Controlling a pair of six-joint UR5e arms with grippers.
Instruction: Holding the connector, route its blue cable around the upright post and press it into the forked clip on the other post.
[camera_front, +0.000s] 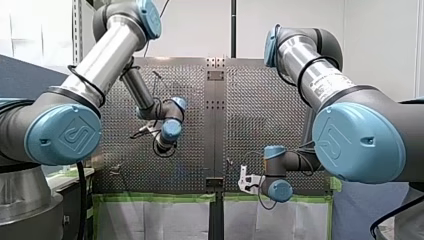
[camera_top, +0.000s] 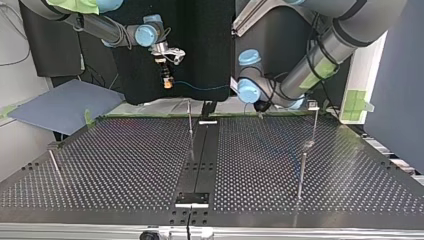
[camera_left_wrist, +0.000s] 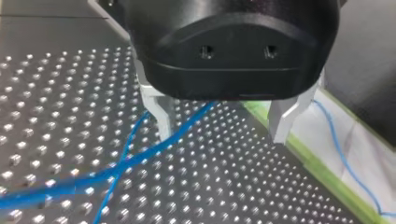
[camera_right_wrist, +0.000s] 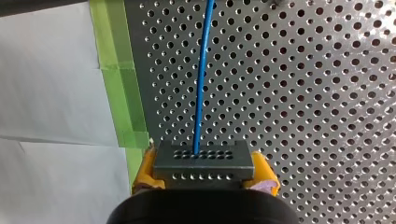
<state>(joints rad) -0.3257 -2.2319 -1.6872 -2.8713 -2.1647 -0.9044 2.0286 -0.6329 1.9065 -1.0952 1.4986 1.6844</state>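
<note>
connector (camera_right_wrist: 201, 161) in my right pincer (camera_right_wrist: 204, 172), aloft

Right wrist view: the connector (camera_right_wrist: 204, 163) hides most of the yellow pads (camera_right_wrist: 266, 170), and the blue cable (camera_right_wrist: 201, 84) runs out of view. Left wrist view: its near stretch is blurred. Top view: the tip of the post (camera_top: 314, 125) is too small to tell.

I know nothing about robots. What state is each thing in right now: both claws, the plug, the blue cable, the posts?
Right gripper: shut on the connector.
Connector: clamped between yellow pads.
Cable: runs out of the connector over the table, not yet round a post.
Left gripper: open, gripping nothing.
Post: upright, no cable round it.
Clip: looks empty.
</note>
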